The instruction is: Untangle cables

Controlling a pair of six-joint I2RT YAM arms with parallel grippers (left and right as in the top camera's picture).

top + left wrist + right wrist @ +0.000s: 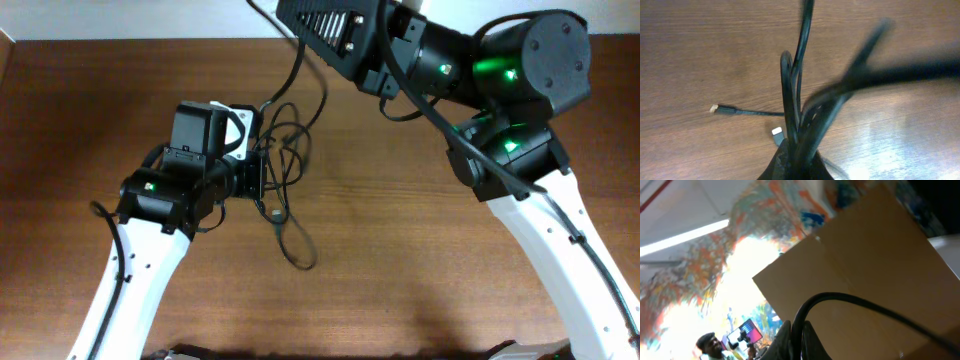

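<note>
hanging over the table (420, 270): tangled cables (278, 170)

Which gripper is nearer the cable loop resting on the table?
Left. The left gripper clamps the cables right beside the loop; the right gripper holds a strand far back.

Smooth, faintly glossy brown wood-grain table (400, 260); black cables (786, 95) with smooth plastic sheath, slight sheen; bright metal plug tip (714, 108) left of the cables; matt brown cardboard panel (865, 270).
</note>
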